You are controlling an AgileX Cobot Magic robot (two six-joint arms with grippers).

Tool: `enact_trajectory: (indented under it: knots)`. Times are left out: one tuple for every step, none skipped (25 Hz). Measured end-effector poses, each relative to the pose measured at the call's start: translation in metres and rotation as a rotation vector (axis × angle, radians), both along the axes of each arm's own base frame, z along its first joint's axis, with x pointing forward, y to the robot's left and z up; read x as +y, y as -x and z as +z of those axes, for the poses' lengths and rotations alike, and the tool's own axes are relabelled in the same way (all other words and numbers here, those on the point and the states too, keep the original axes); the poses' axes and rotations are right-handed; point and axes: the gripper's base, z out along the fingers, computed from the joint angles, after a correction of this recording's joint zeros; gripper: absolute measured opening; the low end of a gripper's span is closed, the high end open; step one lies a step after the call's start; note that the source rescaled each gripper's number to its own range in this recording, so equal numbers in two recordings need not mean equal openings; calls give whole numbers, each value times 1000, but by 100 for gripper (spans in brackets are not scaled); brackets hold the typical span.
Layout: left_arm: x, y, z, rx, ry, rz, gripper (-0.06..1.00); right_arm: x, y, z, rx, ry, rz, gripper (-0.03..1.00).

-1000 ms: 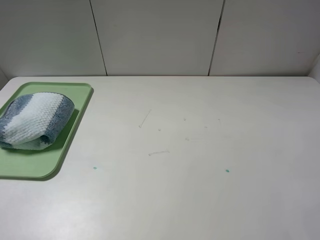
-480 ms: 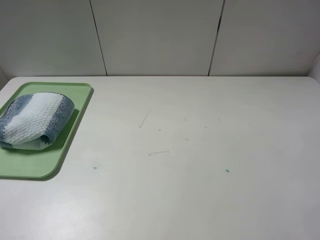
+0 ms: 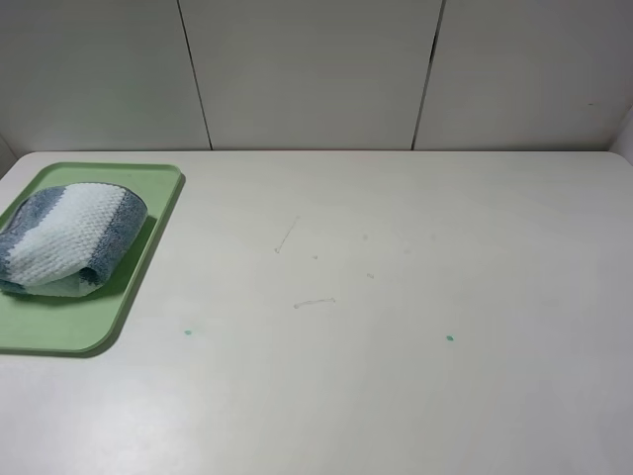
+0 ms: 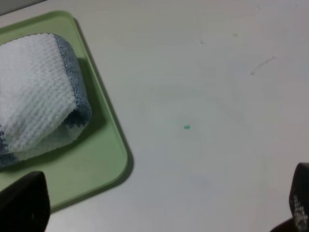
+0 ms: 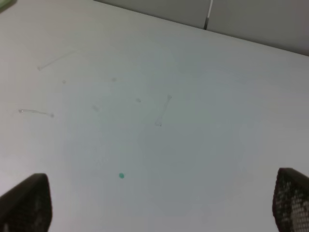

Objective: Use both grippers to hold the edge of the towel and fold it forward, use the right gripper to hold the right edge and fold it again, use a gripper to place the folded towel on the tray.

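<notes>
Nothing has moved since a second ago: the folded towel (image 3: pixel 67 237) lies on the tray (image 3: pixel 148 259) at the frame's left, so both grippers' fingers (image 4: pixel 21 203) stand apart, empty.

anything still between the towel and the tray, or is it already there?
Nothing visible stands in the way: the folded towel already lies on the tray, toward its left side. Both end effectors are open and off it, with the tray, towel and bare table in the left wrist view and mostly bare table in the right.

Picture edges crop the tray (image 3: pixel 148 259) and towel (image 3: pixel 69 233).
</notes>
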Motion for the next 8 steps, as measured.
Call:
enact_trajectory:
  knots:
    - [0,0,0,0,0,0,100,0,0,0,0,0,0,100]
    - [0,0,0,0,0,0,100,0,0,0,0,-1,0,100]
    - [0,0,0,0,0,0,100,0,0,0,0,-1,0,100]
    - [0,0,0,0,0,0,100,0,0,0,0,-1,0,100]
    - [0,0,0,0,0,0,100,0,0,0,0,-1,0,100]
    - [0,0,0,0,0,0,100,0,0,0,0,-1,0,100]
    - [0,0,0,0,0,0,100,0,0,0,0,-1,0,100]
    - [0,0,0,0,0,0,100,0,0,0,0,-1,0,100]
